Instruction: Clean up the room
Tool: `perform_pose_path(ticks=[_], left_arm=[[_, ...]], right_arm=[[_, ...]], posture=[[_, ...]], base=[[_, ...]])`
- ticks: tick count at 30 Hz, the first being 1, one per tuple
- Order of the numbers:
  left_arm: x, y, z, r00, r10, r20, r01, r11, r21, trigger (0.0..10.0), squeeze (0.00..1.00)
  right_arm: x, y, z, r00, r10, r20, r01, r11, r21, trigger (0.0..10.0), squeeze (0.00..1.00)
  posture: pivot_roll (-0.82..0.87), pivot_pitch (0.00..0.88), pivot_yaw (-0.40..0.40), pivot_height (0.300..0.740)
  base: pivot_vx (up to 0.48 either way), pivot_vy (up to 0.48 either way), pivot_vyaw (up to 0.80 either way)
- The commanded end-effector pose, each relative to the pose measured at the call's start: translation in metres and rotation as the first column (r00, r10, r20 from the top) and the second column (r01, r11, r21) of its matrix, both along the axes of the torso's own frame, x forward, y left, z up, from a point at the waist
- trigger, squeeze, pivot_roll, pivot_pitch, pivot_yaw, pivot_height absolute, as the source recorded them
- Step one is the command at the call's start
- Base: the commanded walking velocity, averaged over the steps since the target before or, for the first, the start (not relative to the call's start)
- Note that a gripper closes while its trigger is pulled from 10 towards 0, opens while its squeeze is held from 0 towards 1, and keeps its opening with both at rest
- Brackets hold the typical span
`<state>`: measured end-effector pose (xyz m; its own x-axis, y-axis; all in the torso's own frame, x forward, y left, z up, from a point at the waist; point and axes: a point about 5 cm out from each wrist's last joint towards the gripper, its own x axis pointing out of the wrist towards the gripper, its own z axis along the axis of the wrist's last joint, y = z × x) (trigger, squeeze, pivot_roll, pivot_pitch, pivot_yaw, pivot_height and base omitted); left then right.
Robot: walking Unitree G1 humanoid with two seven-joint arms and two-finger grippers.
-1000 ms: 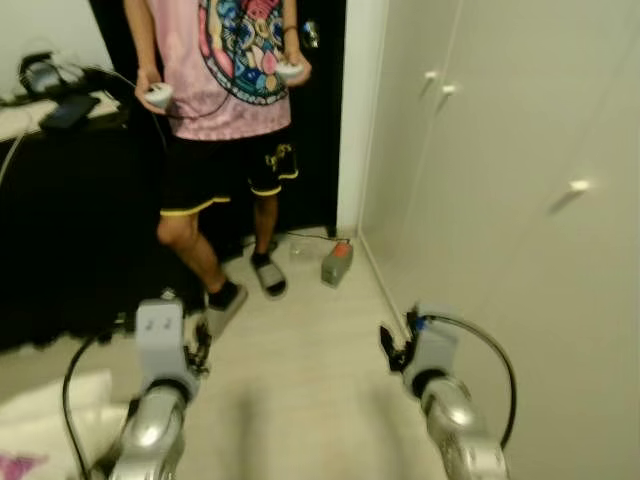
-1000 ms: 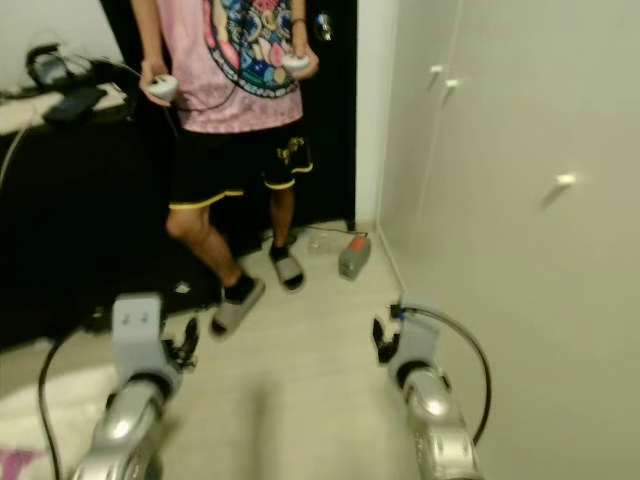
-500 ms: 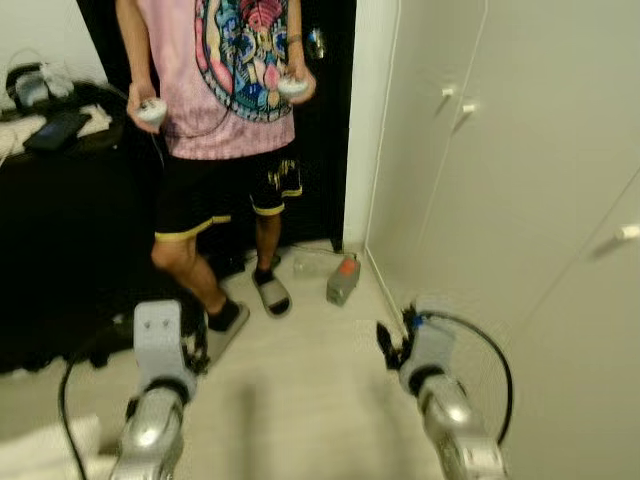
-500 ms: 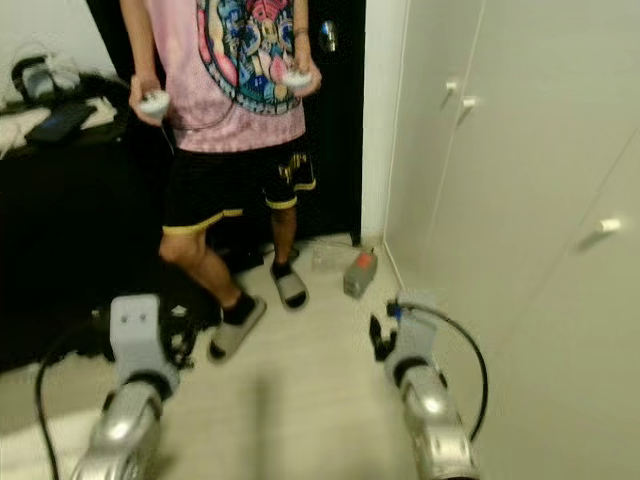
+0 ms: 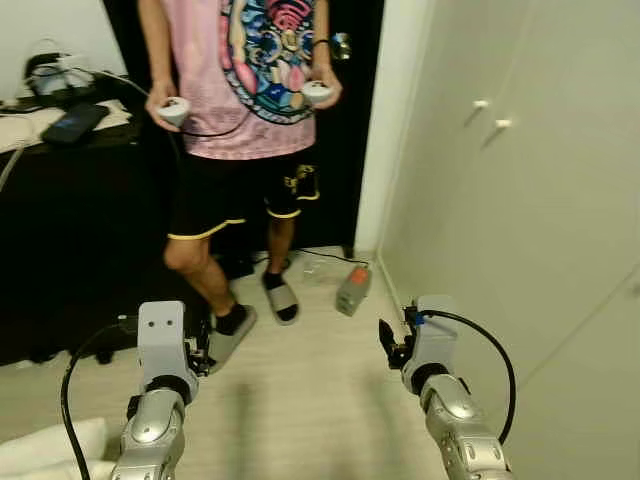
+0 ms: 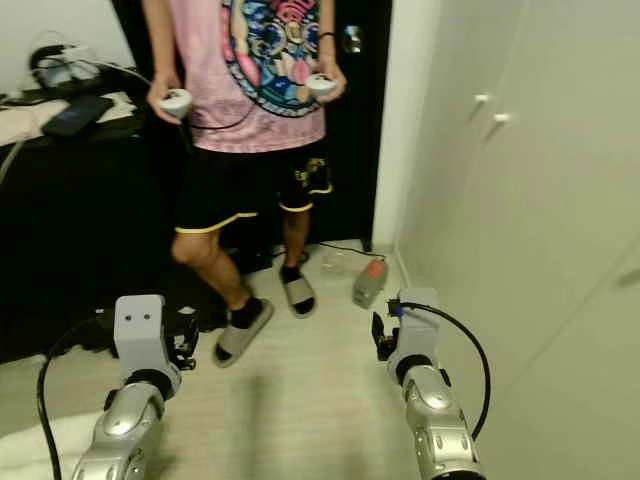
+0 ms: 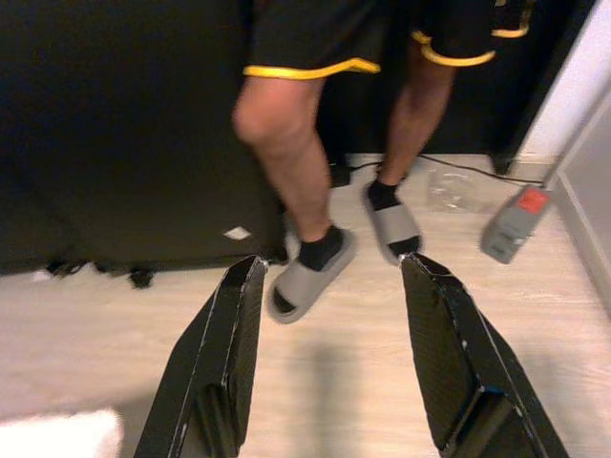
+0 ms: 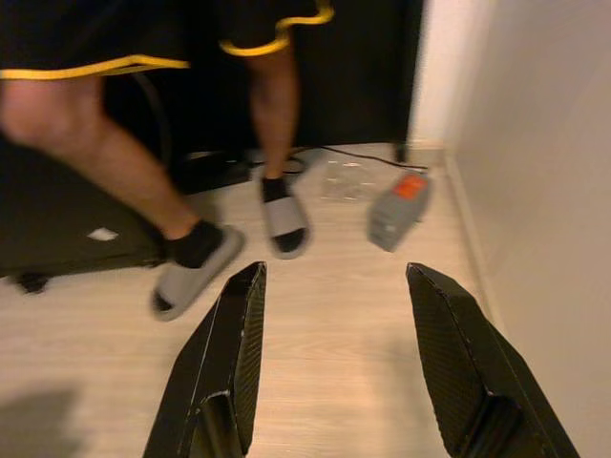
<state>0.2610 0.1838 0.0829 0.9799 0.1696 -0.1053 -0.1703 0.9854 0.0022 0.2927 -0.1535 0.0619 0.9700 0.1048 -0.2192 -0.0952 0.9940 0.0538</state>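
Note:
A small grey box with an orange-red top [image 5: 352,290] lies on the pale wood floor near the wall corner, beside a crumpled clear plastic wrapper [image 8: 346,177]. Both arms are held forward and low over the floor. My left gripper [image 7: 334,265] is open with nothing between its fingers, and a person's slippered foot [image 7: 307,279] lies beyond it. My right gripper [image 8: 339,272] is also open and holds nothing, with the grey box [image 8: 398,209] ahead of it.
A person [image 5: 245,120] in a pink shirt and black shorts stands close ahead holding two white controllers. Behind is a dark doorway. White wardrobe doors [image 5: 520,200] run along the right. A black desk [image 5: 60,200] with devices stands left. A white cloth [image 5: 50,450] lies at bottom left.
The camera has swung and lifted, so the wardrobe and person have shifted in the picture. The person has kept the same stance. Both arms have moved with the camera with open fingers.

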Motion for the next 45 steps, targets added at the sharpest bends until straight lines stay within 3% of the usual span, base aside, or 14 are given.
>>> perform_pose_path(ticks=[1, 12, 17, 36, 45], left_arm=[[-0.002, 0.0031, -0.0074, 0.999, 0.008, -0.036, -0.008, 1.0, 0.009, 10.0, 0.0], [-0.0015, 0.0033, -0.0076, 0.999, 0.009, -0.035, -0.008, 1.0, 0.012, 10.0, 0.0], [-0.0016, 0.0028, -0.0076, 0.999, 0.003, -0.036, -0.003, 1.0, 0.012, 10.0, 0.0], [-0.0013, -0.0003, -0.0084, 0.999, -0.012, -0.035, 0.013, 1.0, 0.003, 10.0, 0.0], [-0.0025, -0.0015, -0.0077, 0.999, -0.011, -0.034, 0.011, 1.0, -0.001, 10.0, 0.0]], right_arm=[[-0.0021, 0.0038, -0.0055, 1.0, 0.019, -0.021, -0.019, 1.0, -0.015, 10.0, 0.0], [-0.0016, 0.0045, -0.0053, 1.0, 0.019, -0.019, -0.02, 1.0, -0.017, 10.0, 0.0], [-0.0022, 0.0019, -0.0053, 1.0, -0.015, -0.018, 0.015, 1.0, 0.023, 10.0, 0.0], [-0.0033, 0.0022, -0.0055, 1.0, 0.01, -0.015, -0.01, 1.0, -0.016, 10.0, 0.0], [-0.0032, 0.0041, -0.0049, 0.999, 0.035, -0.015, -0.035, 0.999, -0.032, 10.0, 0.0]], posture=[[-0.01, 0.064, 0.017, 0.733], [-0.01, 0.062, 0.017, 0.733], [-0.01, 0.066, 0.023, 0.733], [-0.02, 0.071, 0.023, 0.733], [-0.02, 0.076, 0.019, 0.733]], base=[[0.0, 0.0, 0.8], [0.0, 0.0, 0.8], [0.0, 0.0, 0.0], [0.0, 0.0, 0.0], [0.0, 0.0, 0.8]])
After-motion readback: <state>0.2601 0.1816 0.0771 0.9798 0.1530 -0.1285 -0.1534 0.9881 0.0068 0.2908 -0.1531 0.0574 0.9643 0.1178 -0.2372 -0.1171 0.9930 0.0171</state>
